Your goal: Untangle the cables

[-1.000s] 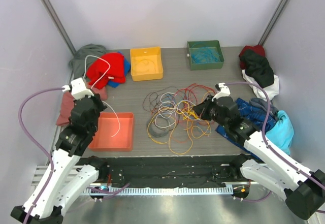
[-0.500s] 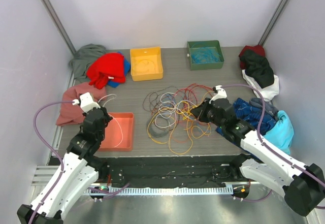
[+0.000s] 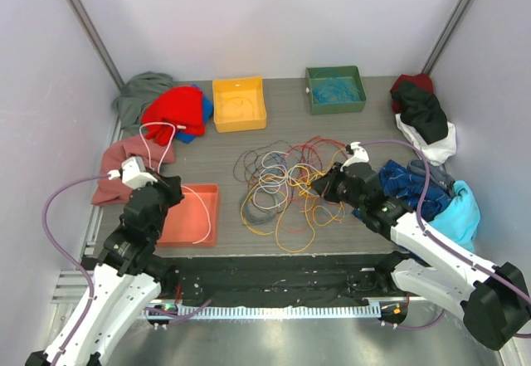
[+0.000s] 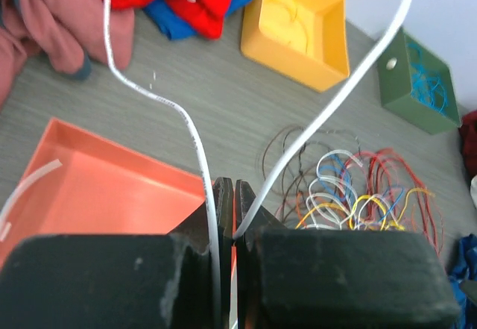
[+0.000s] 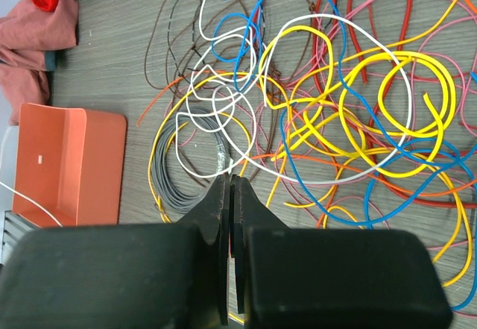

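A tangle of cables point(image 3: 286, 185) in yellow, blue, white, red, orange and brown lies mid-table. A grey coil point(image 5: 179, 195) sits at its near left. My left gripper point(image 3: 168, 188) is over the orange tray point(image 3: 170, 231), shut on a white cable point(image 4: 350, 83) that loops up over the red garment and trails down into the tray. In the left wrist view the gripper point(image 4: 233, 195) pinches this cable between its fingers. My right gripper point(image 3: 320, 185) hovers at the tangle's right side. In the right wrist view it point(image 5: 229, 183) is shut and empty, just above the grey coil's edge.
A yellow bin point(image 3: 239, 103) and a green bin point(image 3: 335, 89) holding blue cable stand at the back. Red and grey garments point(image 3: 176, 110) lie back left, a pink cloth point(image 3: 112, 175) left. Blue, black and white clothes point(image 3: 419, 175) are heaped along the right side.
My left gripper came down and nearer, over the orange tray, still holding the white cable, whose loop dropped and then rose again. My right gripper came down slightly.
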### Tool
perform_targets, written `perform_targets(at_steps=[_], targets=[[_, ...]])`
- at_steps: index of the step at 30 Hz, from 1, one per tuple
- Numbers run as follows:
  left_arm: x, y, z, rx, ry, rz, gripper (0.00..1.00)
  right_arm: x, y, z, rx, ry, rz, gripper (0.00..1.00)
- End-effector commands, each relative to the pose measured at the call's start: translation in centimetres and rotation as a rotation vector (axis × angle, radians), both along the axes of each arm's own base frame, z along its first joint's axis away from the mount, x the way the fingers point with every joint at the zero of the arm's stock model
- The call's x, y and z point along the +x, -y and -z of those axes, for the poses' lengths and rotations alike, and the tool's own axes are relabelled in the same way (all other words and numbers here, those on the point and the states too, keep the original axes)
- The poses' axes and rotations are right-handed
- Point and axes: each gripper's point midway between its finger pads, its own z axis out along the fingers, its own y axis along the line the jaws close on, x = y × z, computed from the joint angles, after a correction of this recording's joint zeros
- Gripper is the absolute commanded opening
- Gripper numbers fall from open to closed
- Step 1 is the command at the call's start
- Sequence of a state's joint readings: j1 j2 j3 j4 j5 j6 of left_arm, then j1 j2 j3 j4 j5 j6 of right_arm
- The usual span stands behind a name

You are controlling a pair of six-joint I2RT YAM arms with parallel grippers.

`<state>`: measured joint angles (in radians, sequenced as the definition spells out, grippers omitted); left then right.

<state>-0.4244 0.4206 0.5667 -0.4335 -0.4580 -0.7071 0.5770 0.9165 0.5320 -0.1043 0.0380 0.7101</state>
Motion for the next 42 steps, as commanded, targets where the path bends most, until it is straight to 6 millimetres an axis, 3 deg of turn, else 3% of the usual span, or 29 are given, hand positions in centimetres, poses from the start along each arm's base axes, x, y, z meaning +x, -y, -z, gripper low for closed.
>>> perform_targets(at_steps=[1,6,10,16,21,24,25,27,28,30,31,34,36,38,40,42], targets=[[-0.4,1.0,3.4,-0.065,-0.094,0.012,0.0,0.3,-0.5,-0.7,0.033,0.032,-0.004,0.01],[-0.4,0.8,7.2,-0.037,-0.218,-0.02,0.0,0.2,-0.3,-0.6,0.022,0.035,0.0,0.01],[-0.2,-0.4,7.7,0.037,-0.263,-0.076,0.0,0.2,-0.2,-0.4,0.017,0.034,-0.001,0.01],[1.8,-0.6,3.2,0.068,-0.148,-0.088,0.0,0.1,-0.9,0.0,0.036,0.025,-0.026,0.01],[1.8,2.0,3.3,0.076,-0.283,0.041,0.0,-1.0,-3.3,-0.5,0.038,0.032,-0.159,0.05],[1.3,3.6,2.2,0.045,-0.328,0.123,0.0,-1.4,-4.6,-0.9,0.011,0.05,-0.195,0.1],[1.4,3.9,0.7,0.031,-0.305,0.136,0.0,-1.5,-4.9,-0.7,0.0,0.045,-0.204,0.11],[0.7,4.1,-0.1,0.023,-0.338,0.155,0.0,-1.7,-5.3,-0.6,-0.004,0.04,-0.217,0.11],[0.7,4.3,-2.4,0.004,-0.314,0.159,0.0,-1.7,-5.4,-0.6,-0.002,0.039,-0.216,0.1],[-0.5,4.5,-2.5,-0.009,-0.408,0.169,0.0,-1.5,-5.4,-0.5,-0.004,0.031,-0.209,0.09],[-0.8,4.9,-4.3,-0.034,-0.4,0.187,0.0,-1.5,-5.5,-0.6,-0.001,0.032,-0.206,0.08],[-2.6,5.6,-4.3,-0.082,-0.477,0.229,0.0,-1.3,-6.2,-1.5,0.031,0.056,-0.222,0.08],[-3.2,5.6,-4.5,-0.105,-0.444,0.243,0.0,-1.5,-7.0,-1.7,0.043,0.067,-0.251,0.13],[-3.4,5.7,-4.6,-0.119,-0.413,0.253,0.0,-1.7,-8.5,-3.0,0.092,0.095,-0.306,0.29],[-3.3,7.0,-4.7,-0.146,-0.401,0.319,0.0,-2.3,-10.2,-4.2,0.134,0.117,-0.369,0.4],[-3.0,8.4,-4.9,-0.169,-0.409,0.38,0.0,-2.6,-11.1,-5.0,0.142,0.138,-0.393,0.43]])
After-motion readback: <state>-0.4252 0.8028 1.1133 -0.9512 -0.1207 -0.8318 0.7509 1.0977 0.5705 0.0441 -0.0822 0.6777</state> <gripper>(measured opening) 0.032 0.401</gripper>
